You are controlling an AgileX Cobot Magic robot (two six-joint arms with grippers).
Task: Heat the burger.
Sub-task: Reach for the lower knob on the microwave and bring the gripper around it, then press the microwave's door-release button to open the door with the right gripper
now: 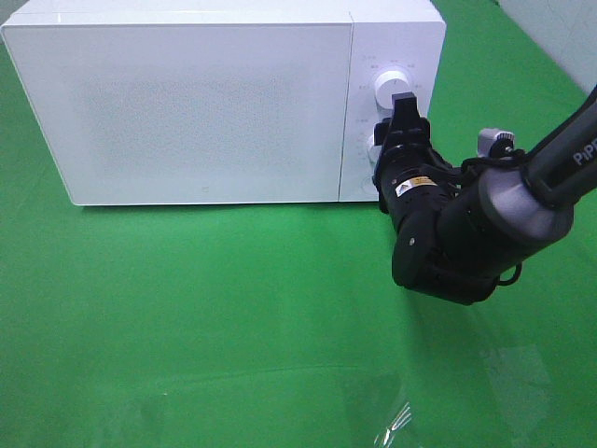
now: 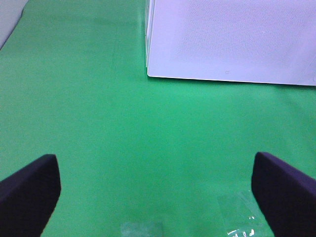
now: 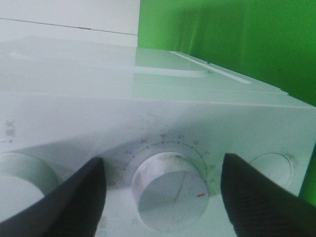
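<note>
The microwave (image 1: 205, 103) stands at the table's (image 1: 187, 308) rear, the right jaws flanking its dial (image 3: 170, 190).

White microwave (image 1: 205, 103), door shut, on green cloth (image 1: 187, 308), round dials (image 1: 385, 86) at right, clear plastic scrap (image 1: 396, 425)

A boxy white microwave oven (image 1: 201, 103) with a closed frosted door stands on a smooth bright green cloth (image 1: 187, 308), which spreads in front of the oven and to both its sides. Beyond the oven's right rear corner a pale tiled wall (image 1: 560, 23) shows. Well in front of the oven lies a crumpled scrap of clear plastic film (image 1: 396, 427). Soft, even light leaves a faint sheen on the cloth.
</note>
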